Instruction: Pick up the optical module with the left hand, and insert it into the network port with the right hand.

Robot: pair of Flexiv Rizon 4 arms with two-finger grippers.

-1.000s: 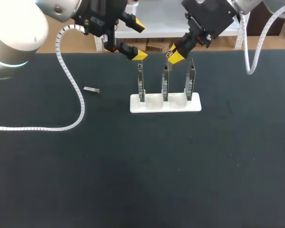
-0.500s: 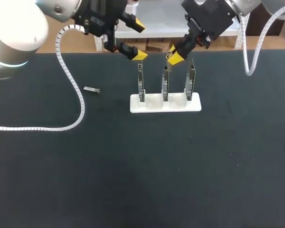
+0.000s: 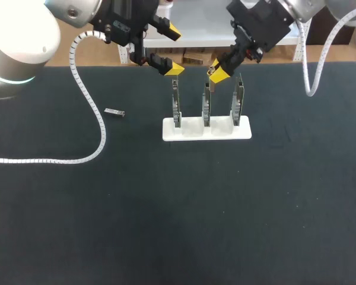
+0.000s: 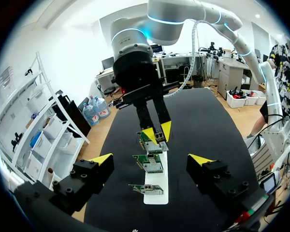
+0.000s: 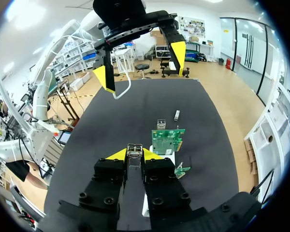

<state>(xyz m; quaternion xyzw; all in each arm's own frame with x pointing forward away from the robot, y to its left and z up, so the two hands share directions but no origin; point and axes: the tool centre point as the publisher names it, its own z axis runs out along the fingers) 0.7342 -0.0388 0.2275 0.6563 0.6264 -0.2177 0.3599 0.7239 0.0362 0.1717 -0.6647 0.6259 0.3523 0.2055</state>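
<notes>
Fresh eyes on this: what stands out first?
A white stand with three upright circuit boards sits mid-table. The right hand, shut on an optical module, hangs above the boards, the left hand open above the stand's left end. A second module lies on the table left of the stand.

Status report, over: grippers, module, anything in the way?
Left gripper open, empty. Right gripper shut on optical module, above the card rack. Second module lies left of the rack, not obstructing.
</notes>
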